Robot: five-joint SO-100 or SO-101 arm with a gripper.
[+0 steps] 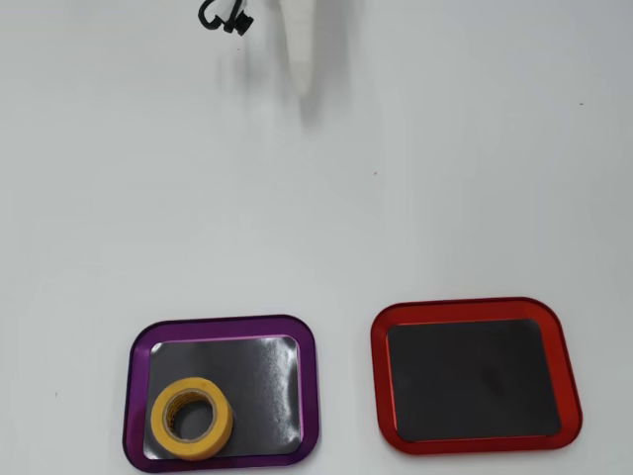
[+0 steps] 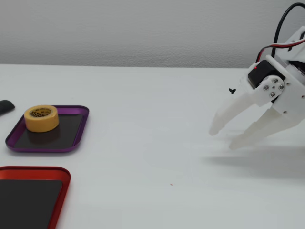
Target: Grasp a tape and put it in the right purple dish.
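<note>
The yellow tape roll (image 1: pixel 191 419) lies flat inside the purple-rimmed dish (image 1: pixel 225 326), in its lower left part in the overhead view. In the fixed view the tape (image 2: pixel 41 118) sits at the far end of the purple dish (image 2: pixel 79 130). My white gripper (image 2: pixel 224 137) hovers low over the bare table at the right of the fixed view, far from the dish, with its fingers apart and nothing between them. In the overhead view only one white fingertip (image 1: pixel 300 54) shows at the top edge.
A red-rimmed tray (image 1: pixel 473 309) with a dark mat lies next to the purple dish; it also shows in the fixed view (image 2: pixel 59 171) at bottom left. A small dark object (image 2: pixel 5 106) lies at the left edge. Black cabling (image 1: pixel 223 17) shows at the top.
</note>
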